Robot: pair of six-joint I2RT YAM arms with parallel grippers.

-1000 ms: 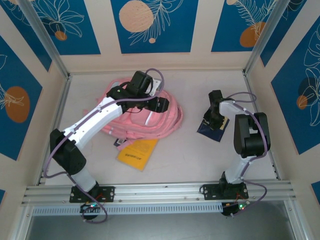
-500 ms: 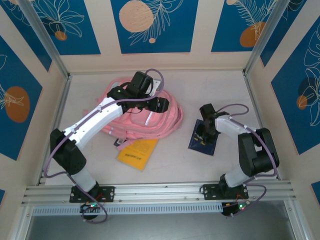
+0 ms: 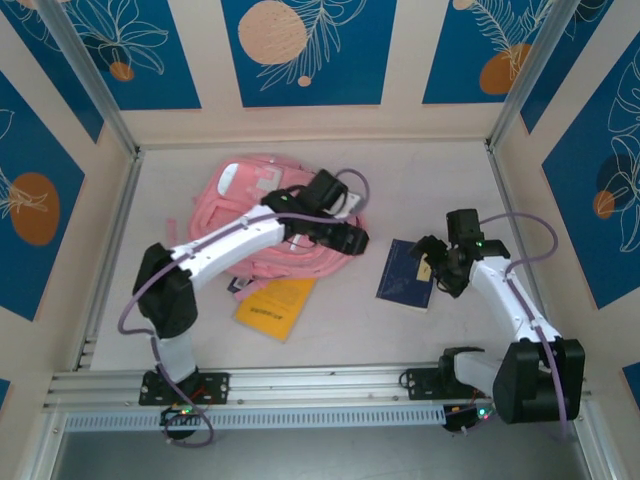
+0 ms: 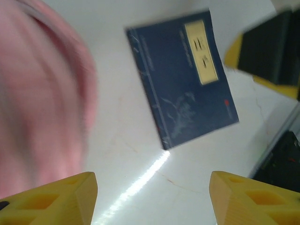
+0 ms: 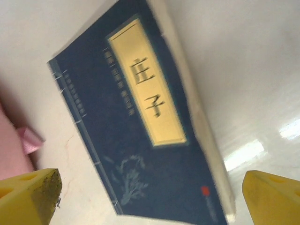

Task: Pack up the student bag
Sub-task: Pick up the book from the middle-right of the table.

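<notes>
Toward the far-left part of the bench (image 3: 440, 180), the student bag (image 3: 225, 205) is lying in a soft pink heap, with its pale shiny panel facing the back edge. My left arm is reaching across it from the near-left corner. A yellow booklet (image 3: 275, 305) is lying flat just off the bag's near side.

My left pincer (image 3: 352, 238) is hovering past the bag's right edge, just beside the pink fabric. In my left wrist view this pincer (image 4: 152, 197) is standing spread, with bare bench between its yellow fingers (image 4: 61, 197). The bag (image 4: 42, 93) is sitting blurred to the left of it, outside the fingers.

Further right, a dark blue book (image 3: 405, 273) with a cream title label is lying flat, apart from the bag.

My right pincer (image 3: 432, 262) is hanging at that book's right edge, well apart from the bag. In my right wrist view this pincer (image 5: 150, 197) is spread wide above the book (image 5: 145, 126), pinching nothing. A corner of the pink bag (image 5: 14, 154) is showing at the left margin.
</notes>
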